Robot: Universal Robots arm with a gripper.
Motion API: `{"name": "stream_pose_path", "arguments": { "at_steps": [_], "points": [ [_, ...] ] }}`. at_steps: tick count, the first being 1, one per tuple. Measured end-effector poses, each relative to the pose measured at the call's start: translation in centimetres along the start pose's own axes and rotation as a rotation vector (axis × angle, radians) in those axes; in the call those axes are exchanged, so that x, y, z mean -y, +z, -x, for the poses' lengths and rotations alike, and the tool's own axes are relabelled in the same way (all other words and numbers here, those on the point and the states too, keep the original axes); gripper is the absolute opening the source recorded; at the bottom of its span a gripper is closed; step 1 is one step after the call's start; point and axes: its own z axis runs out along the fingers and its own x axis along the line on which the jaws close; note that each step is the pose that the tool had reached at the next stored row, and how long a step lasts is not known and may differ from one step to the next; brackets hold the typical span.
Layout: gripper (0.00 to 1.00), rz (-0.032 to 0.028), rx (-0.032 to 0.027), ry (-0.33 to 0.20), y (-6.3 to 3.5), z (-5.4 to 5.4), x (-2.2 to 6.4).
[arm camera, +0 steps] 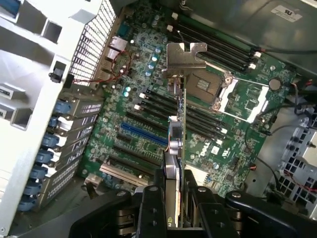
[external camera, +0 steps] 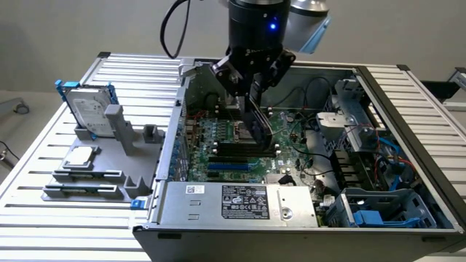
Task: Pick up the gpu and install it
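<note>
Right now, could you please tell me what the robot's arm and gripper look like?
The arm ends in a glossy black cylinder with a small blue light. Beside it is a silver-grey joint cap with pale blue trim, and a black cable loops off it. The gripper is matte black, with angular bolted linkages.

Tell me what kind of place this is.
Probably a robotics lab bench for computer assembly: an open computer case lies on a slatted metal table, and a gripper holds the gpu above the motherboard.

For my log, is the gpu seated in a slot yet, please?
Out: the gripper holds the gpu edge-on above the motherboard.
</note>
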Motion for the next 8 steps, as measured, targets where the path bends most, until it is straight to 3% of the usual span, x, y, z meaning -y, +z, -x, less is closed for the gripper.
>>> {"name": "stream_pose_path", "arguments": {
  "at_steps": [8],
  "points": [
    [0.26,0.0037,0.0021,-0.145,0.26,-0.01,0.00]
  ]
}}
